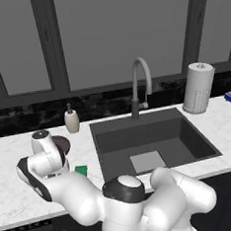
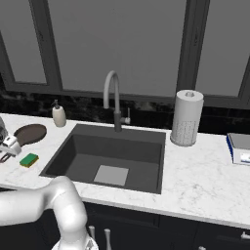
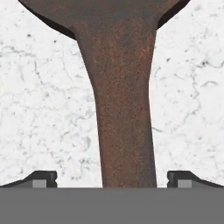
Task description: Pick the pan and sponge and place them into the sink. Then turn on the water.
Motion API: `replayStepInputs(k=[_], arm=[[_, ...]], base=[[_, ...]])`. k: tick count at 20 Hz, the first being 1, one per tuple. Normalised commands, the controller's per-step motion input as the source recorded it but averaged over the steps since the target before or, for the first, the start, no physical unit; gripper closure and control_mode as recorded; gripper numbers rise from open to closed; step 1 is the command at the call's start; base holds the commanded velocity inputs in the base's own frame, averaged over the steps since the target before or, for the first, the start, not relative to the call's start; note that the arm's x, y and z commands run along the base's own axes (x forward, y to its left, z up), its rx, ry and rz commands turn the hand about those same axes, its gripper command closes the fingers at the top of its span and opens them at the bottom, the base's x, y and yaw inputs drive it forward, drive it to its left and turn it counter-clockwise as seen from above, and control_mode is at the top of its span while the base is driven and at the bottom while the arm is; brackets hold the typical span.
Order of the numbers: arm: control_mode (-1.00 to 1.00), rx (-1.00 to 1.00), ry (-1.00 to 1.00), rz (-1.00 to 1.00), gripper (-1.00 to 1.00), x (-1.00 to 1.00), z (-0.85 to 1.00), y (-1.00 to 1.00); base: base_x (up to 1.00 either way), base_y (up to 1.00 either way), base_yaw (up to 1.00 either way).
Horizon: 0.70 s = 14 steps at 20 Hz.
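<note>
The dark-brown pan (image 2: 30,133) lies on the white marble counter left of the sink (image 2: 117,146). Its long brown handle (image 3: 124,118) runs between the two fingertips (image 3: 43,178) of my gripper (image 3: 113,179). The jaws stand open on either side of the handle, low over the counter, with a gap on each side. The green sponge (image 2: 29,159) lies just in front of the pan, near the sink's left rim, also seen as the sponge (image 1: 81,170). The pan (image 1: 64,143) is partly hidden behind my arm. No water comes from the curved grey faucet (image 1: 140,80).
A soap dispenser (image 1: 72,120) stands behind the pan by the back wall. Right of the sink there is a paper towel roll (image 2: 187,117), and further right a blue and white box (image 2: 239,148). Dark windows rise behind the counter.
</note>
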Motion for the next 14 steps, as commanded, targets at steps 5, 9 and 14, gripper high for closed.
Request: replayStepInputs(k=[5,9,14], arm=[[-1.0,0.0,0.0,0.0,-1.0,0.03,-0.25,0.0],[-1.0,0.0,0.0,0.0,1.0,0.01,-0.28,0.0],[-1.0,0.0,0.0,0.0,1.0,0.0,-0.01,0.0]], base=[[0.0,0.0,0.0],[0.0,0.0,0.0],[0.0,0.0,0.0]])
